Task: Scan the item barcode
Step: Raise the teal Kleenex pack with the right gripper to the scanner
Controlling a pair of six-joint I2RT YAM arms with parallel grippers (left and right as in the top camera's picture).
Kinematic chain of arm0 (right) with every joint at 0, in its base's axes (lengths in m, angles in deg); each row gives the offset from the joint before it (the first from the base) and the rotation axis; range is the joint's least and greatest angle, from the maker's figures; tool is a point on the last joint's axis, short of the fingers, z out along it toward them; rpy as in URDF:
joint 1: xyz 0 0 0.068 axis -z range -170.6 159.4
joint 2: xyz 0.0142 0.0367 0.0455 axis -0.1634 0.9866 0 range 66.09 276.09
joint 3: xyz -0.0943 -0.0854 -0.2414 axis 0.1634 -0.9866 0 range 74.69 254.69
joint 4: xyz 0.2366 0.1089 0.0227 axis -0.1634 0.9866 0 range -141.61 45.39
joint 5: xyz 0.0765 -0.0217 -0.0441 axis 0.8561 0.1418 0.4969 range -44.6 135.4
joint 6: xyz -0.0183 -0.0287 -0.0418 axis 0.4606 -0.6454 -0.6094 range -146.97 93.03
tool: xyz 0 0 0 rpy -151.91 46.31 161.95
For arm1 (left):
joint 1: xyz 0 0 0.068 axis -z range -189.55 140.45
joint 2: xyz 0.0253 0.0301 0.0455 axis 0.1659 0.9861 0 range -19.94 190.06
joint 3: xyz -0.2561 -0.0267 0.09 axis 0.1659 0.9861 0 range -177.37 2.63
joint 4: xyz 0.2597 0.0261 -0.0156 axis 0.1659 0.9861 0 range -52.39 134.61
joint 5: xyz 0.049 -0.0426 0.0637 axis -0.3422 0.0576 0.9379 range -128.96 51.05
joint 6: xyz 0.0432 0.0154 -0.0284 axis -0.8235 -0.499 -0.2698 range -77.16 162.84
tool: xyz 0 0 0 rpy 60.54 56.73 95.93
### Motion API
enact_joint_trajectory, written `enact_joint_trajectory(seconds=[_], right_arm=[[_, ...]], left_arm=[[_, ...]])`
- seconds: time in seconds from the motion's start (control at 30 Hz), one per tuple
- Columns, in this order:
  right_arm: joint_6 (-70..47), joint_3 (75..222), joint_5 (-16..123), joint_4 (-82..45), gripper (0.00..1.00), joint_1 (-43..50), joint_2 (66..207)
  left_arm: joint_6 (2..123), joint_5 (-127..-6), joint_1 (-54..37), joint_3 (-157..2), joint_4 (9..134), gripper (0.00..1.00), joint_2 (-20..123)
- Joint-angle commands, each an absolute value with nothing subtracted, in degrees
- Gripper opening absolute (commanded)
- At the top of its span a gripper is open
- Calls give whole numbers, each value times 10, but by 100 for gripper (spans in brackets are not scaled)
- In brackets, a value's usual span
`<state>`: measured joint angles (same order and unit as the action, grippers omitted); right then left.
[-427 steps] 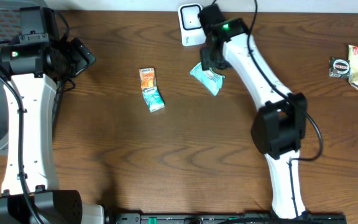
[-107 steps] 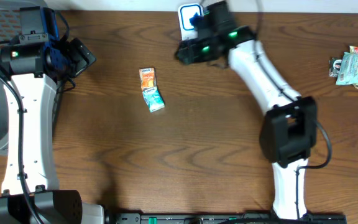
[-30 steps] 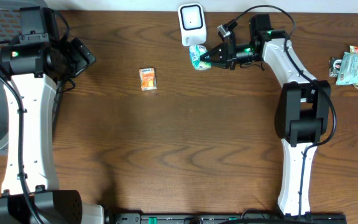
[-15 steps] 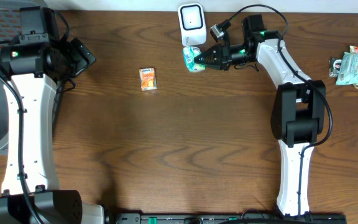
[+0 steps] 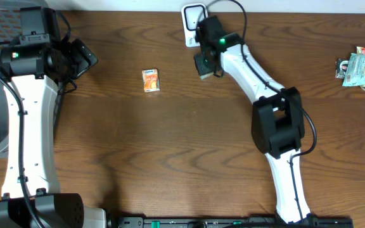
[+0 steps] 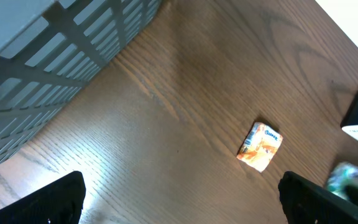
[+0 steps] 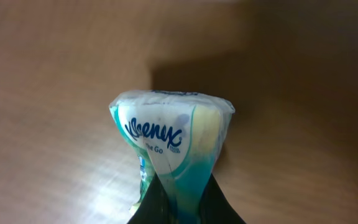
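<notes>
Right arm swung in beside the scanner [image 5: 189, 16]; right jaws clamp the soft, light Kleenex pack [image 7: 166, 140] by its crimped end; left jaws gape.

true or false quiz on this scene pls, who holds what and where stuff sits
1. The right gripper is shut on a tissue pack. True.
2. The left gripper holds the orange packet. False: it is open and empty; the packet lies loose on the table.
3. The scanner is near the right gripper. True.
4. A pile of packets sits at the table's left edge in the overhead view. False: it is at the right edge.
</notes>
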<state>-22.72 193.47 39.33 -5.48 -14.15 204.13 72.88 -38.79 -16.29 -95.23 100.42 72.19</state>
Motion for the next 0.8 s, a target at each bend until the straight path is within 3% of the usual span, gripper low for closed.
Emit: enact_joint_trajectory(seconds=[0.0,0.23,0.33,0.5,0.6,0.77], right_arm=[[-308,1969,168,-101,1,-153,2029],[-455,1972,131,-310,1,-162,2029],[-510,1972,207,-386,1,-158,2031],[-602,1971,361,-424,1,-148,2043],[-677,1971,334,-441,1,-148,2063],[-700,1972,262,-458,1,-148,2068]], left_arm=[[731,-384,-165,-953,1006,98,718],[731,-384,-165,-953,1006,98,718],[731,-384,-165,-953,1006,98,718],[731,-384,-165,-953,1006,98,718],[731,-384,-165,-953,1006,98,718],[731,-384,-165,-953,1006,98,718]])
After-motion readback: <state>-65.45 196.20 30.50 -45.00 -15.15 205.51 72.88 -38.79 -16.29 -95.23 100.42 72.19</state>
